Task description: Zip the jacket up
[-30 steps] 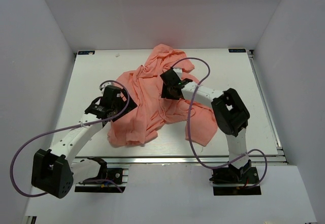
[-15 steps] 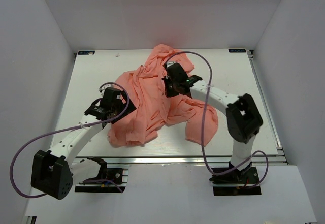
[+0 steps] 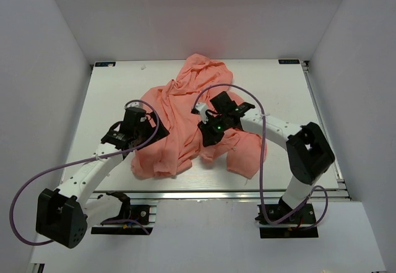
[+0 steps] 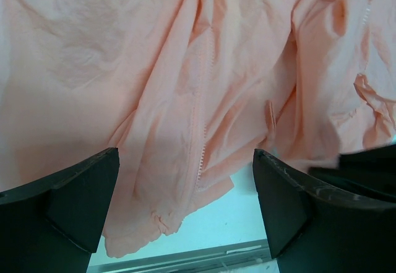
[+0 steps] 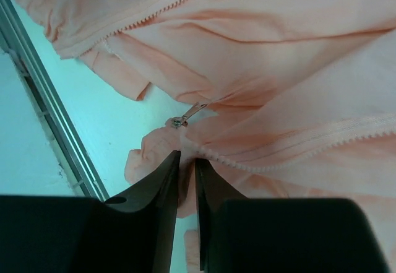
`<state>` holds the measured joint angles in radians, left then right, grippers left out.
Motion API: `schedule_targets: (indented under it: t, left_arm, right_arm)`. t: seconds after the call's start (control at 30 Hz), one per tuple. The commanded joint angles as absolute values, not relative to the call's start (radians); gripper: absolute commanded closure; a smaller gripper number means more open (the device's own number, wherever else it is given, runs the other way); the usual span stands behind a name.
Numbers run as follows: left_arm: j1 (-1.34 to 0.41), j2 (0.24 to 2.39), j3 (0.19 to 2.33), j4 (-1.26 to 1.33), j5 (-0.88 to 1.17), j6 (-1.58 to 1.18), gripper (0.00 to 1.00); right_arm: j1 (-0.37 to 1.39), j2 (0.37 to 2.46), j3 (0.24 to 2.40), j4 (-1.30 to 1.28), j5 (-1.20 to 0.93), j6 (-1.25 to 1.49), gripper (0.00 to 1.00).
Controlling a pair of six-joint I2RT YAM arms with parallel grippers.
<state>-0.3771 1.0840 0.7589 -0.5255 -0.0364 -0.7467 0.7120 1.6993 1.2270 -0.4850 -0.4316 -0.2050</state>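
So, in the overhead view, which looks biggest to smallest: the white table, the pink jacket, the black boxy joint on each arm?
1. White flat table
2. Wrinkled salmon-pink fabric jacket
3. Right arm's black boxy joint and left arm's black boxy joint: about alike, both nearer the camera, so not ranked.

A flat white worktop (image 3: 291, 87) carries a small white scrap (image 3: 143, 67) near its far left corner and a silver metal rail (image 3: 204, 195) along its near edge.

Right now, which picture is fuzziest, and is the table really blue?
Left wrist view: the jacket looks soft and washed-out. Right wrist view: zipper teeth look sharp, but the table is tinted blue-green. Top view: the table is plainly white, evenly lit.
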Motion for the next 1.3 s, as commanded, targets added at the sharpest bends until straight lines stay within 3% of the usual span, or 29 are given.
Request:
schedule_targets:
  t: [0.0,0.03,0.07,0.1,0.13,0.17,0.33,0.57,0.8,1.0,1.27]
  left_arm:
    - [-0.382,1.063,0.749,-0.500,0.009,-0.709,0.02]
    - [-0.382,1.066,0.749,-0.499,0.035,-0.703,0.02]
    - [-0.382,1.068,0.747,-0.491,0.041,-0.696,0.02]
    - [-0.382,1.071,0.744,-0.489,0.047,-0.693,0.02]
    - [-0.382,1.075,0.744,-0.485,0.051,-0.690,0.02]
    - [-0.382,1.086,0.742,-0.482,0.054,-0.689,0.02]
    - [-0.382,1.101,0.738,-0.468,0.095,-0.684,0.02]
    - [-0.382,1.126,0.736,-0.439,0.130,-0.664,0.02]
    - [-0.382,1.219,0.669,-0.312,0.225,-0.696,0.02]
    - [-0.382,1.347,0.664,-0.252,0.167,-0.710,0.02]
    - [-0.380,1.526,0.698,-0.164,0.132,-0.749,0.02]
  right_arm:
    - [0.710,1.758,1.258,-0.506,-0.520,-0.241,0.78]
    - [0.710,1.781,1.259,-0.506,-0.520,-0.226,0.67]
    - [0.710,1.787,1.261,-0.447,-0.529,-0.204,0.36]
    - [0.710,1.790,1.244,-0.404,-0.582,-0.161,0.28]
    - [0.710,1.790,1.224,-0.353,-0.632,-0.146,0.13]
    - [0.710,1.786,1.201,-0.298,-0.720,-0.115,0.11]
    - [0.722,1.702,1.105,-0.170,-0.706,-0.049,0.11]
    - [0.719,1.488,0.921,-0.195,-0.327,0.072,0.11]
    - [0.690,1.436,0.736,-0.130,-0.307,0.221,0.11]
    - [0.615,1.453,0.677,-0.121,-0.302,0.219,0.11]
    - [0.362,1.511,0.632,-0.088,-0.291,0.267,0.11]
